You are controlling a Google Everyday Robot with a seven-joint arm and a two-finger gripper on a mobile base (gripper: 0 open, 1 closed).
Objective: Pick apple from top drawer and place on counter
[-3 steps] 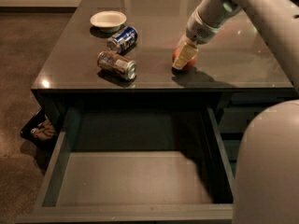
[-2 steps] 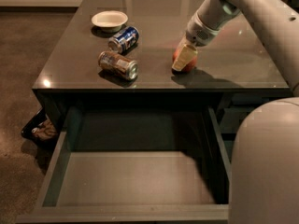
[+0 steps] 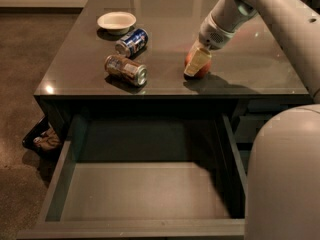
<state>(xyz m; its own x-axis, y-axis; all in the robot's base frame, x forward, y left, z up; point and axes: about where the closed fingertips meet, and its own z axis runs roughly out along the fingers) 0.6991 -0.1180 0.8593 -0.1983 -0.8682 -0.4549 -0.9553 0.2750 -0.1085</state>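
The apple (image 3: 205,70), red with yellowish patches, sits on the counter (image 3: 165,14) near its front edge, right of centre. My gripper (image 3: 197,64) reaches down from the upper right and is opening around the apple. One pale yellow finger (image 3: 196,62) covers the apple's front, so only the apple's sides show. The top drawer (image 3: 130,229) is pulled wide open below the counter. Its flat grey floor holds nothing.
A blue can (image 3: 132,41) and a brownish can (image 3: 126,70) lie on their sides on the counter's left half, and a white bowl (image 3: 116,21) stands behind them. My pale body (image 3: 285,179) fills the lower right beside the drawer. A dark bundle (image 3: 42,139) lies on the floor at left.
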